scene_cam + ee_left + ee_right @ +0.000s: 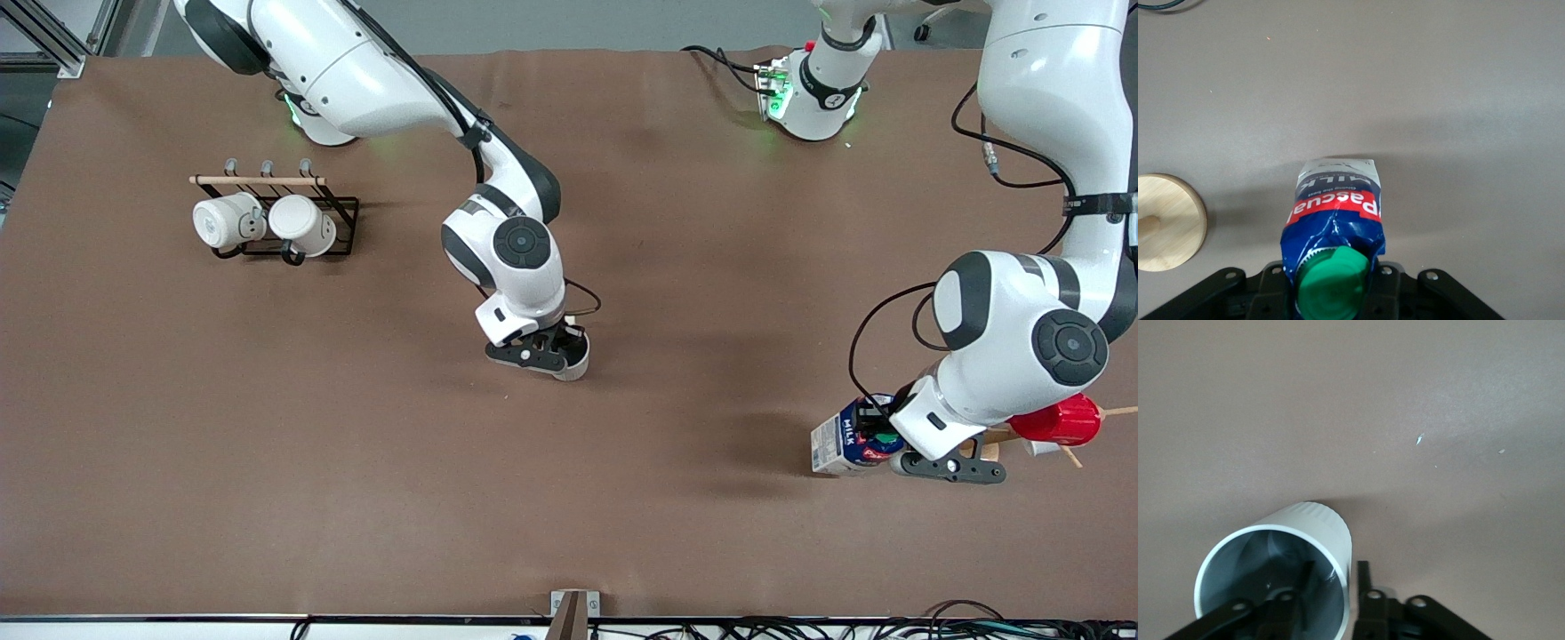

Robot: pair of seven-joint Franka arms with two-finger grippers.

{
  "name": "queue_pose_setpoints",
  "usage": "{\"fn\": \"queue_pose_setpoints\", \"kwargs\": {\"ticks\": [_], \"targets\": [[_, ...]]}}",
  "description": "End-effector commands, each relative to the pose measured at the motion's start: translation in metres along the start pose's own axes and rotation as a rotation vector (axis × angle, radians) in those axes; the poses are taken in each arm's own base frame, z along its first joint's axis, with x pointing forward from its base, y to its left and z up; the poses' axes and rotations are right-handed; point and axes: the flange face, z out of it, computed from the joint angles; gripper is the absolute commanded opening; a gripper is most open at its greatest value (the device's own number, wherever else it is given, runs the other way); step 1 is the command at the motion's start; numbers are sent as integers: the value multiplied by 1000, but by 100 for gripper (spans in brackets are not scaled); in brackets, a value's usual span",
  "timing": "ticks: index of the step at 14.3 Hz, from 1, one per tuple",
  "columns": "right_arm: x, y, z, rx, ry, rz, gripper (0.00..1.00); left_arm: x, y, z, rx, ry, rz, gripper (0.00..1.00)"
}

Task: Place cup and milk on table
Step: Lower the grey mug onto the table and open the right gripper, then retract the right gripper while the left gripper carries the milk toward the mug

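Note:
The cup [576, 357], off-white with a grey inside, stands upright on the brown table [356, 427] near its middle. My right gripper [558, 353] is over the cup, with one finger inside it and one outside. In the right wrist view the gripper [1335, 565] is open, with a gap on each side of the cup [1313, 527] wall. My left gripper [878, 444] is shut on the top of the blue milk carton [840, 442] near the left arm's end. The milk [1335, 200] hangs well above the table, green cap [1331, 283] between the jaws.
A black rack [342, 213] with a wooden bar holds two white mugs [227, 220] [302, 224] toward the right arm's end. A red cup [1058, 418] sits on a wooden stand beside the milk. The stand's round base [1165, 220] shows in the left wrist view.

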Motion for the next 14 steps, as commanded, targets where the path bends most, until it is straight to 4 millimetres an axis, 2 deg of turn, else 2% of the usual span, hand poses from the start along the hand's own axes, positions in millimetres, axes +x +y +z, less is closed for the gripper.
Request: {"fn": "queue_pose_setpoints", "kwargs": {"ticks": [1, 3, 5, 7, 8, 9, 10, 13, 14], "targets": [[3, -2, -21, -3, 20, 23, 100, 8, 3, -4, 14, 3, 6, 20], [18, 15, -52, -48, 11, 64, 100, 8, 23, -3, 11, 3, 3, 19], [32, 40, -109, -99, 21, 107, 100, 7, 50, -3, 8, 3, -19, 19], [55, 88, -175, -173, 23, 172, 100, 5, 71, -5, 2, 2, -36, 19], [68, 118, -213, -192, 35, 206, 100, 1, 91, -5, 1, -16, -43, 19], [80, 147, -241, -206, 35, 203, 100, -3, 113, -6, 4, -29, -58, 19], [91, 176, -265, -221, 29, 187, 100, -8, 140, -8, 5, -38, -74, 19], [118, 270, -330, -254, 16, 140, 100, -24, 194, -11, 1, -70, -134, 19], [122, 294, -347, -243, 7, 121, 100, -33, 224, -17, -2, -65, -143, 19]]}}
